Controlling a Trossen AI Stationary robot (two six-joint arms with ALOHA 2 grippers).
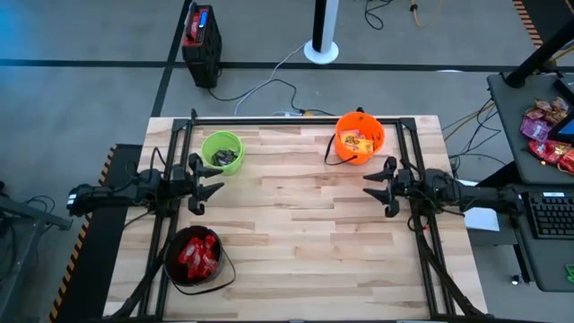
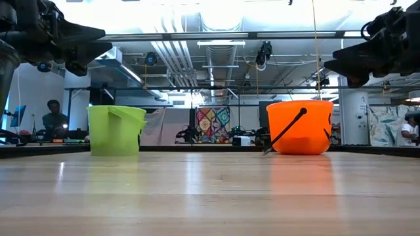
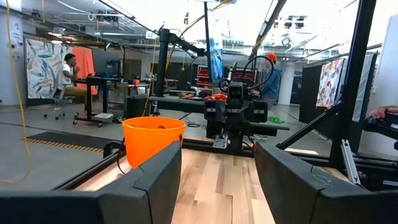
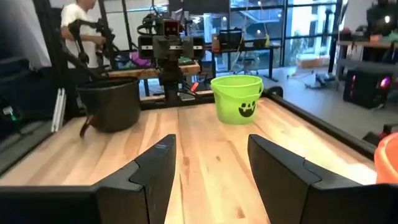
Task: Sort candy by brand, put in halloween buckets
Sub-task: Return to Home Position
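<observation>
Sorting looks done, and the step in hand reads as the return to home.

Landmark is the lime green plastic bucket [image 1: 235, 140] at the far left of the light wooden tabletop [image 1: 296, 242].
- Dark-wrapped candy [image 1: 224, 158] sits inside the green bucket.
- The orange pumpkin bucket [image 1: 340, 142] is well apart from the green one, along the same far edge. It holds yellow-wrapped candy [image 1: 357, 141].
- The black round bucket [image 1: 169, 254] is on the green one's side of the tabletop, toward the near edge. It is full of red-wrapped candy [image 1: 197, 254].
- I see no loose candy on the boards between them.

Grippers:
- The left gripper [image 1: 208, 182] hangs just beside the green bucket on its near side, raised off the tabletop and pointing across it. Its fingers [image 3: 149, 180] are partly open and hold nothing.
- The right gripper [image 1: 372, 186] is well apart from the green bucket, straight across and facing back at it, also raised. Its fingers [image 4: 152, 168] are released and empty.

Next move, my read: no grasp is needed. Each arm just retracts to its rest pose on its own side. The left arm should pull back level so it doesn't clip the green bucket's rim or wire handle, and the fingers can stay apart.
</observation>
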